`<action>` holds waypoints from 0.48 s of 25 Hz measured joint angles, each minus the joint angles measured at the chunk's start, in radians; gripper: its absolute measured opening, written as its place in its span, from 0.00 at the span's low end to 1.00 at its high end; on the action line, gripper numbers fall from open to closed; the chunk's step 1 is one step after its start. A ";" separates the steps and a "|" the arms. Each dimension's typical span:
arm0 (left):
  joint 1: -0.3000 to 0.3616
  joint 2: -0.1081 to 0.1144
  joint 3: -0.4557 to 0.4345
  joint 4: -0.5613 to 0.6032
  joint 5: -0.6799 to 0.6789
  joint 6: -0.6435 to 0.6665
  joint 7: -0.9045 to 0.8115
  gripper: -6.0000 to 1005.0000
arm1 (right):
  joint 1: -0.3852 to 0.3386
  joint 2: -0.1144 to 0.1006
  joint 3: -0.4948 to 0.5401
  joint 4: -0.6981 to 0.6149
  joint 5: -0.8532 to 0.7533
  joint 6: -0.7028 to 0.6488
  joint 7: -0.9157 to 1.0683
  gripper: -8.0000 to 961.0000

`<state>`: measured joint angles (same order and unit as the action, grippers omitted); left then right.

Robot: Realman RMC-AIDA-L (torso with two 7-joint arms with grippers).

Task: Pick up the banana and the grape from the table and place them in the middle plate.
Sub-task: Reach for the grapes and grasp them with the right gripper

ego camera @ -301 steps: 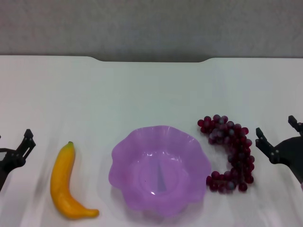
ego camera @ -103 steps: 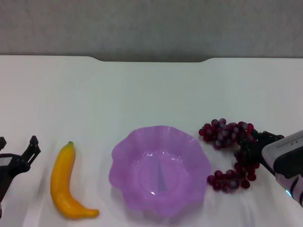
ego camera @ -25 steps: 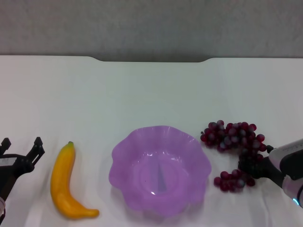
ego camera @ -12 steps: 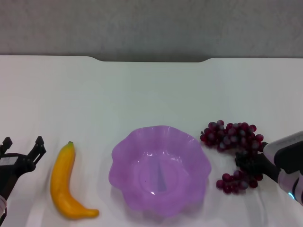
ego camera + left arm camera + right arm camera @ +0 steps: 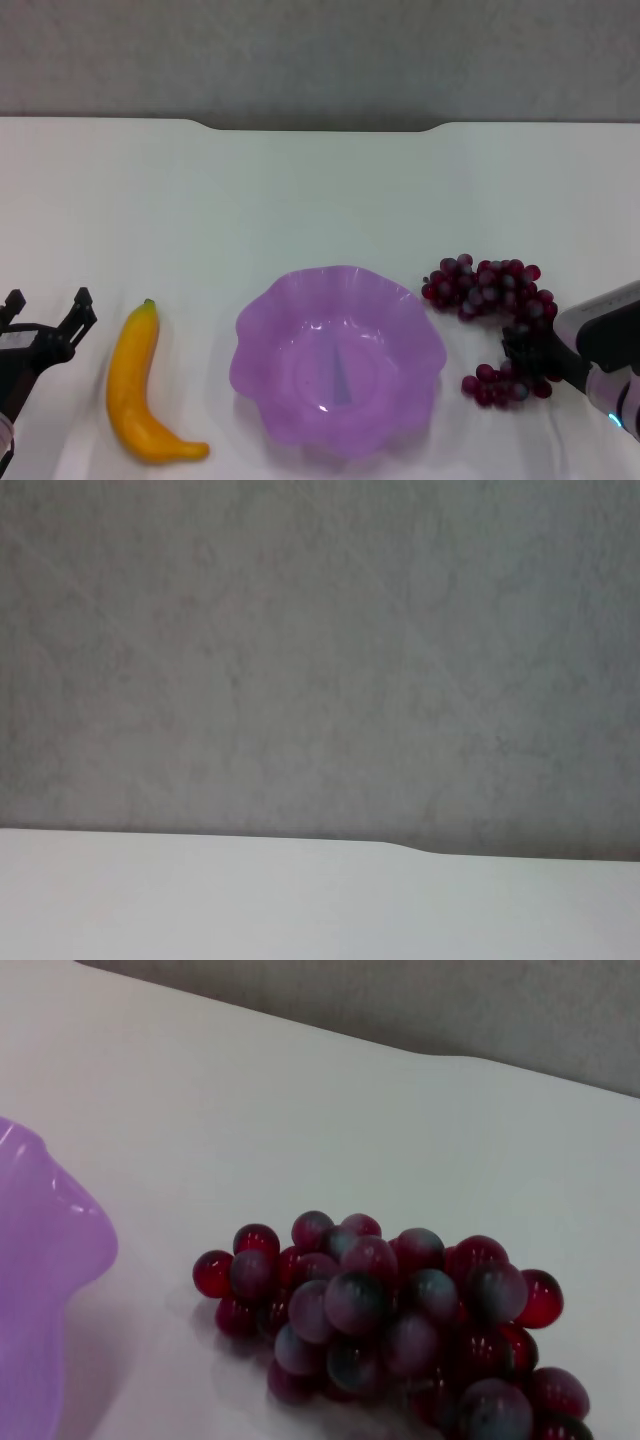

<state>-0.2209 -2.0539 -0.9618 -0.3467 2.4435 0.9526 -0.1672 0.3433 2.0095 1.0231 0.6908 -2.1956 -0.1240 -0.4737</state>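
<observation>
Reaching in among the grape (image 5: 497, 318) bunch, the right gripper (image 5: 530, 348) has its tip buried in the berries — whether its fingers clamp them, I cannot tell. To its left lies the middle plate (image 5: 262, 330). Spread apart, the left gripper (image 5: 47, 312) hovers just beside the banana (image 5: 137, 385) — not touching it.

One banana (image 5: 138, 385), one bunch of grapes (image 5: 492, 302), one scalloped purple plate (image 5: 337, 355), all on one white bench (image 5: 300, 200). Two grippers: left gripper (image 5: 45, 312), right gripper (image 5: 525, 350).
</observation>
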 joint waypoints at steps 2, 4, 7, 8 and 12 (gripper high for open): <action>0.000 0.000 0.000 0.000 0.000 0.000 0.000 0.89 | -0.003 0.000 0.000 0.004 0.001 -0.002 0.000 0.70; 0.000 0.000 0.000 0.000 0.000 0.000 0.000 0.89 | -0.003 0.000 0.000 0.004 0.001 -0.003 0.001 0.65; 0.000 0.000 0.000 0.002 0.000 0.000 0.000 0.89 | -0.005 0.000 0.000 0.004 0.001 -0.013 0.003 0.62; 0.000 0.000 0.000 0.003 0.000 0.000 0.000 0.89 | -0.006 0.000 0.000 0.004 0.001 -0.018 0.003 0.61; 0.001 0.000 0.000 0.003 0.000 0.000 0.000 0.89 | -0.009 0.001 -0.001 0.004 0.000 -0.026 0.002 0.56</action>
<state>-0.2199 -2.0540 -0.9618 -0.3437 2.4435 0.9526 -0.1672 0.3347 2.0106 1.0219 0.6951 -2.1952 -0.1502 -0.4721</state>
